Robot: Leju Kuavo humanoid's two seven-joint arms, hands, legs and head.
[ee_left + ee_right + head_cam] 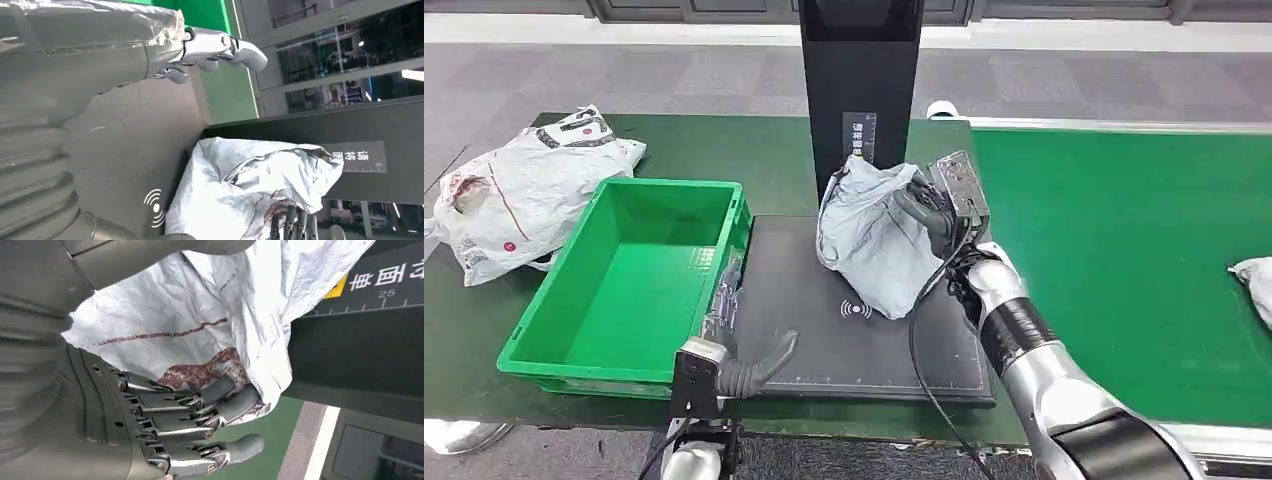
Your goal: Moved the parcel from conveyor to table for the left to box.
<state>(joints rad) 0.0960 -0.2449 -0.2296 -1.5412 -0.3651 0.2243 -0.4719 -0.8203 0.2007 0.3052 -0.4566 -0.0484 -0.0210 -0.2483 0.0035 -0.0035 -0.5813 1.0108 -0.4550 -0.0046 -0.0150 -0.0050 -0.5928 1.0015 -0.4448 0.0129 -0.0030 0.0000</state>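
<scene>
2 hands are mine: my right hand (929, 212) has its fingers (220, 390) open against the grey parcel (876, 238), which sits on the black pad (824, 340) in front of the black post (860, 80). My left hand (742, 368) rests empty at the pad's near left corner, fingers loosely spread. Just left of it stands the green bin (629, 290) on the worktop (464, 330), with a white bag (519, 190) beyond and the green conveyor (1124, 260) to the right.
</scene>
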